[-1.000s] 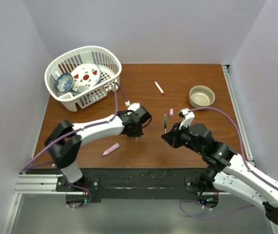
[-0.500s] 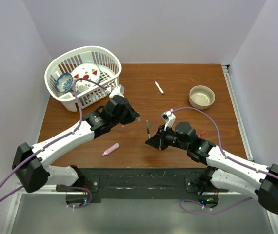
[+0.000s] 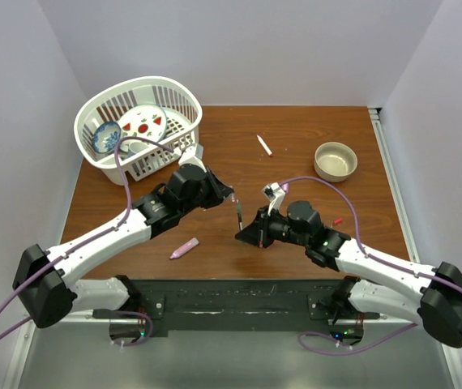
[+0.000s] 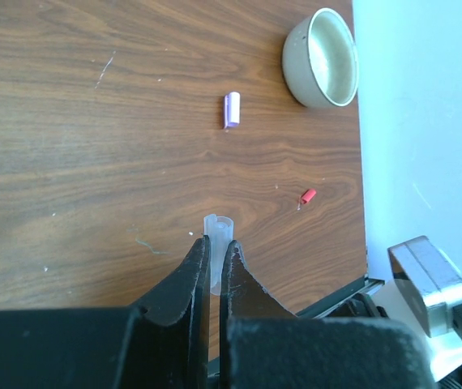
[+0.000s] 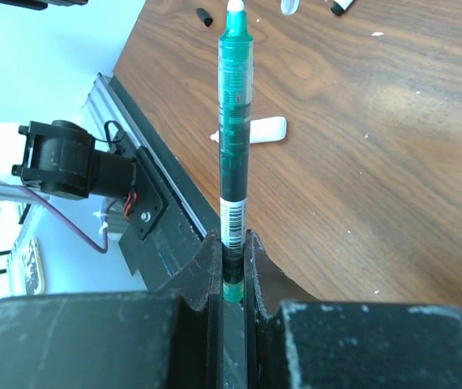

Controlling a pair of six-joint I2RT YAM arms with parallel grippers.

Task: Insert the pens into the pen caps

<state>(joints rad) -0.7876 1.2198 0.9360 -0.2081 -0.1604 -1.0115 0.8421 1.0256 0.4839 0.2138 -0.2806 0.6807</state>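
**DESK:** Which step is this?

**PHOTOGRAPHER:** The joining of pen and cap, by my reading. Over the middle of the counter [image 3: 231,130], toward its near edge, the left fingers [image 4: 192,275] are clamped on a small clear-grey pen cap [image 4: 219,231] that juts from their tips. The right fingers [image 5: 211,271] are closed on the tail end of a green pen [image 5: 233,121], its pale tip pointing away from them.

**DESK:** Are the two touching?

**PHOTOGRAPHER:** No. Seen from above, the pen's tip and the cap are near each other but apart. The next move likely calls for lining the tip up with the cap's mouth, then pushing straight in. A slight tilt could make it miss or knock the cap loose.

**DESK:** And the others?

**PHOTOGRAPHER:** A pink marker [image 3: 184,248] lies by the near edge and a white pen [image 3: 264,145] toward the far edge. A pink cap [image 4: 231,109] and a red cap [image 4: 306,195] sit toward the right edge. None of them is joined yet.
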